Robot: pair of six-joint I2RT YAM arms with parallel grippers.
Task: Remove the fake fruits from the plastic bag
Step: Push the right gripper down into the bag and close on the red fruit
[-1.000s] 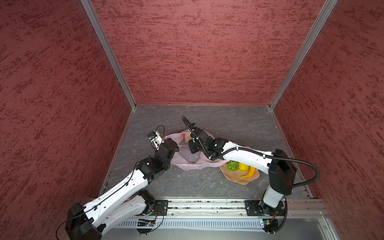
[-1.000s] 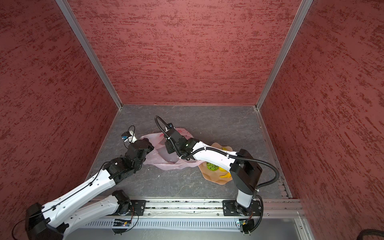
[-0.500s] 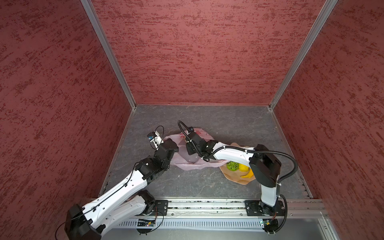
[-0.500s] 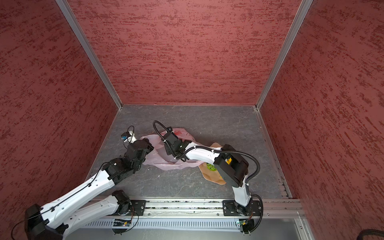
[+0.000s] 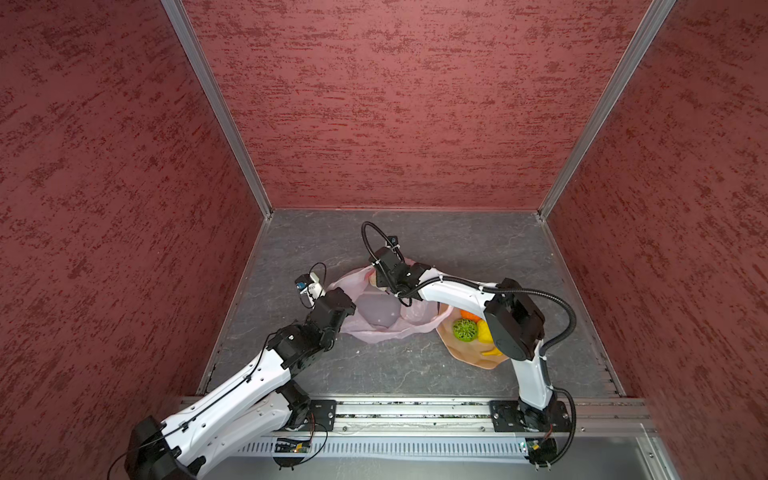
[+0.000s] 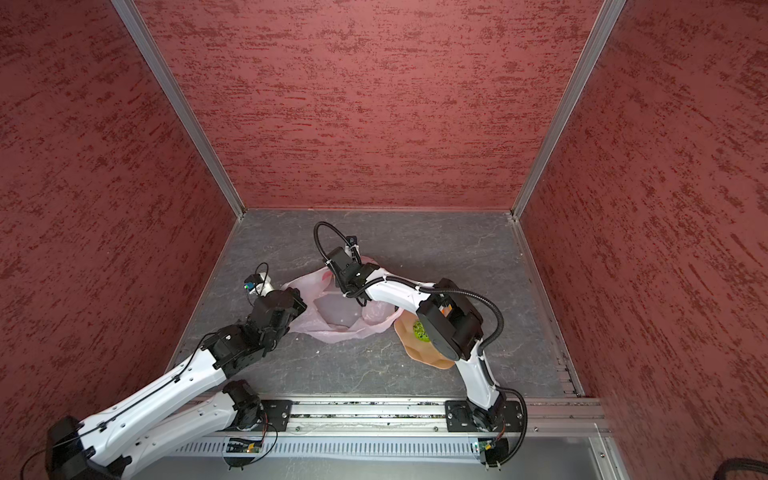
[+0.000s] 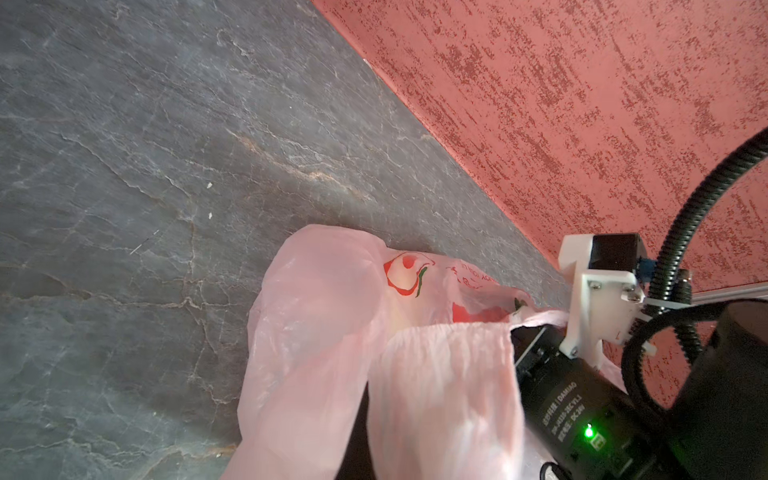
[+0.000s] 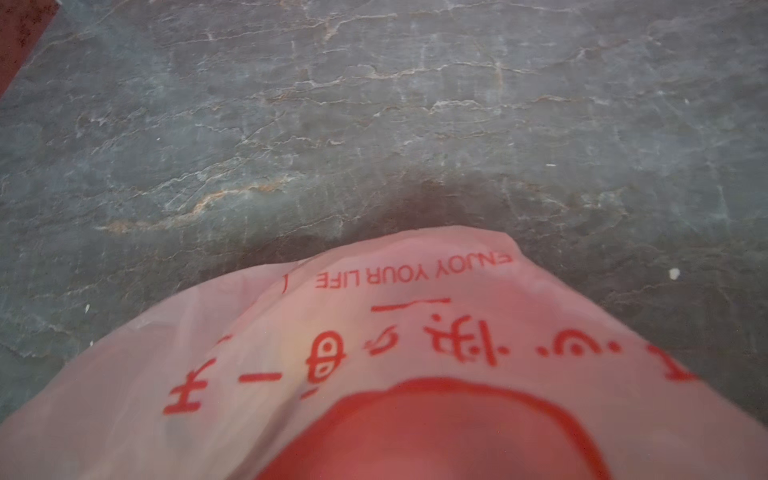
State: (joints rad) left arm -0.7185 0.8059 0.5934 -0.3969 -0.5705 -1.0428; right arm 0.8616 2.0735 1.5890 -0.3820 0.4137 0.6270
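Jaws of the left gripper [image 5: 348, 306] are closed on the left rim of the bag [image 5: 386, 334]; pink film covers the pinch itself. In both top views this arm reaches in from the front left corner of the table [image 5: 415, 374]. The bag [image 6: 332, 332] lies near the table's middle, crumpled, with its mouth spread wide and facing up. In the left wrist view the bag [image 7: 324, 332] rises in folds close to the lens and carries a red and green printed mark.

Over the bag's far rim hangs the right gripper [image 5: 377, 279], pointing down into the mouth. Its jaws are hidden under the wrist in both top views, so I cannot tell how wide they stand. A pale tan lump shows just beside it inside the bag. In the right wrist view the bag [image 8: 249, 374] fills the lower half, with red lettering and a large red disc. No fingers show there.

Right of the bag, toward the front edge, sits a tan dish [image 5: 465, 359]. Its rim meets the bag's right edge. It holds a green ball [image 5: 464, 329], a lemon [image 5: 484, 331], an orange [image 5: 469, 314] and a banana [image 5: 492, 352], partly covered by the right arm.
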